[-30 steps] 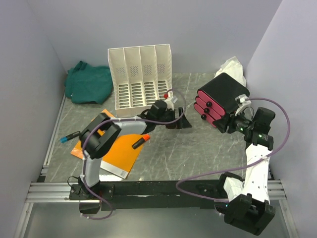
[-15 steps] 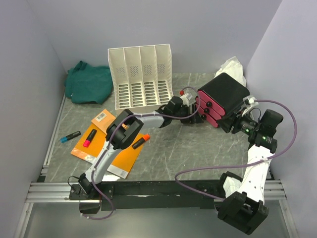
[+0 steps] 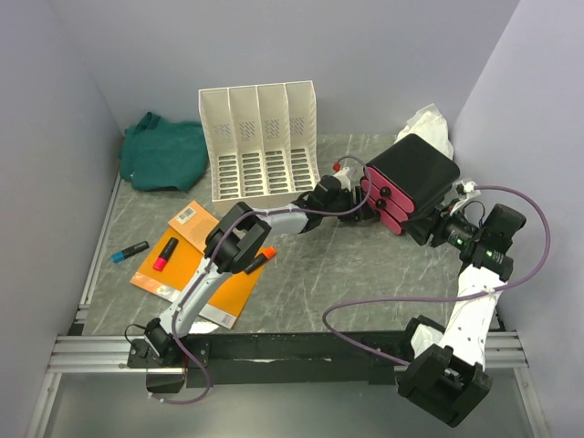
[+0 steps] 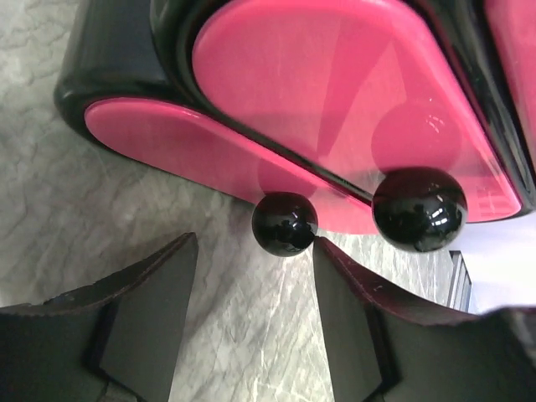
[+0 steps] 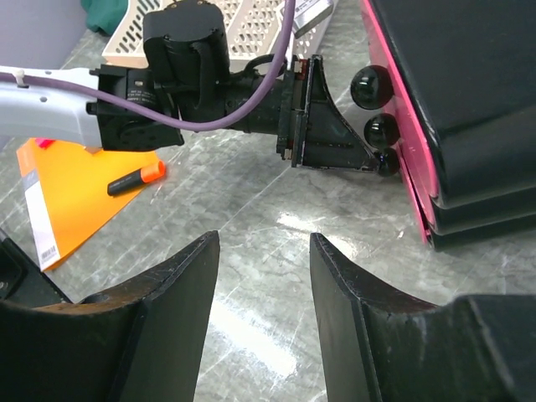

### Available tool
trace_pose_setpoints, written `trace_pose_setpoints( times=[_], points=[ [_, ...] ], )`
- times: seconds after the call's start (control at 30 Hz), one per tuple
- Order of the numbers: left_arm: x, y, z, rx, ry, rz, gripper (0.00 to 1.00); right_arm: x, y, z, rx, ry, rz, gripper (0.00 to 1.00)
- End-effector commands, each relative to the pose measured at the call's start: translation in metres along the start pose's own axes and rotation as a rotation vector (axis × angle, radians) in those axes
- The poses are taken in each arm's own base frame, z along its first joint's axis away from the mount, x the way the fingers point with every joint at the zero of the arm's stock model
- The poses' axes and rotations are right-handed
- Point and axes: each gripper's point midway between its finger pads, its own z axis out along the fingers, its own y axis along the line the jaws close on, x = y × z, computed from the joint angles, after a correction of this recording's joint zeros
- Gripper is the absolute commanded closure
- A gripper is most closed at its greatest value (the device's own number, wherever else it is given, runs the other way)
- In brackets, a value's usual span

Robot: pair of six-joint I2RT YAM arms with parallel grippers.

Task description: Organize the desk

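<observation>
The tabletop [image 3: 301, 274], dark grey with thin white lines, is found under the drawer box [image 3: 415, 169] and all around it. The drawer box is black with pink fronts. A white rack [image 3: 260, 137], a green cloth [image 3: 164, 151] and an orange notebook [image 3: 146, 274] are laid well to the left of it.

The left gripper [image 4: 255, 255] is held right at the front of the drawer box. Its jaws are spread and nothing is pinched yet. The lowest knob [image 4: 285, 224], a shiny black ball, is seen just at the jaw tips, nearer one tip than the other. It is judged that this knob is to be grabbed. To do it well, the jaws should be pushed a bit further in, with the ball in the middle, and only then squeezed. The pull should be kept straight and slow, or the round ball may slip out. The right gripper [image 5: 264, 243] is held just beside the drawer box, jaws spread and empty.

The whole tabletop is shown only from the top, but there the knob is too small to be judged. The small gap at the knob is shown in the left wrist view. Three knobs in a row on the drawer box are shown in the right wrist view.
</observation>
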Motion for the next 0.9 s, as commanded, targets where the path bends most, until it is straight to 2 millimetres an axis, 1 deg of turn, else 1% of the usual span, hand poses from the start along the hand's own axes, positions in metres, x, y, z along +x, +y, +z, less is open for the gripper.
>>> trace_pose_setpoints(
  times=[0.0, 0.13, 0.27, 0.3, 0.37, 0.4, 0.47, 0.5, 0.57, 0.6, 0.67, 0.7, 0.73, 0.77, 0.8, 0.87],
  points=[
    [-0.013, -0.008, 0.009, 0.022, -0.052, 0.033, 0.37, -0.006, -0.002, -0.002, -0.009, -0.029, -0.032, 0.45],
    [-0.012, -0.003, 0.018, 0.021, -0.049, 0.030, 0.43, -0.006, -0.005, -0.006, -0.004, -0.044, -0.023, 0.45],
    [-0.011, 0.001, 0.023, 0.013, -0.058, 0.023, 0.47, -0.006, -0.007, -0.007, 0.002, -0.052, -0.019, 0.46],
    [-0.011, 0.001, 0.023, 0.015, -0.060, 0.021, 0.50, -0.006, -0.008, -0.007, 0.005, -0.053, -0.017, 0.46],
    [-0.012, 0.000, 0.024, 0.024, -0.069, 0.023, 0.52, -0.004, -0.010, -0.007, 0.008, -0.050, -0.013, 0.46],
    [-0.012, -0.002, 0.023, 0.031, -0.070, 0.020, 0.55, -0.004, -0.009, -0.007, 0.005, -0.050, -0.013, 0.46],
    [-0.012, -0.004, 0.023, 0.039, -0.073, 0.025, 0.59, -0.003, -0.010, -0.007, 0.004, -0.048, -0.007, 0.46],
    [-0.009, -0.004, 0.022, 0.037, -0.070, 0.029, 0.65, -0.004, -0.010, -0.007, 0.002, -0.048, -0.010, 0.46],
    [-0.010, -0.006, 0.019, 0.046, -0.072, 0.035, 0.72, -0.003, -0.010, -0.007, 0.003, -0.046, -0.011, 0.46],
    [-0.010, -0.008, 0.016, 0.049, -0.075, 0.041, 0.80, -0.003, -0.011, -0.007, 0.004, -0.045, -0.009, 0.46],
    [-0.010, -0.009, 0.012, 0.048, -0.079, 0.057, 0.88, -0.002, -0.010, -0.007, 0.004, -0.044, -0.014, 0.46],
    [-0.011, -0.011, 0.006, 0.047, -0.082, 0.071, 0.96, -0.002, -0.010, -0.007, 0.003, -0.042, -0.011, 0.46],
    [-0.010, -0.011, 0.003, 0.042, -0.079, 0.078, 0.99, -0.001, -0.010, -0.007, 0.005, -0.042, -0.017, 0.46],
    [-0.008, -0.012, -0.001, 0.039, -0.079, 0.087, 0.99, -0.001, -0.011, -0.008, 0.008, -0.042, -0.020, 0.46],
    [-0.006, -0.013, -0.010, 0.032, -0.075, 0.102, 0.99, -0.001, -0.010, -0.008, 0.008, -0.040, -0.019, 0.46],
    [-0.003, -0.016, -0.020, 0.035, -0.074, 0.119, 0.99, 0.000, -0.009, -0.008, 0.004, -0.038, -0.024, 0.46]
  ],
)
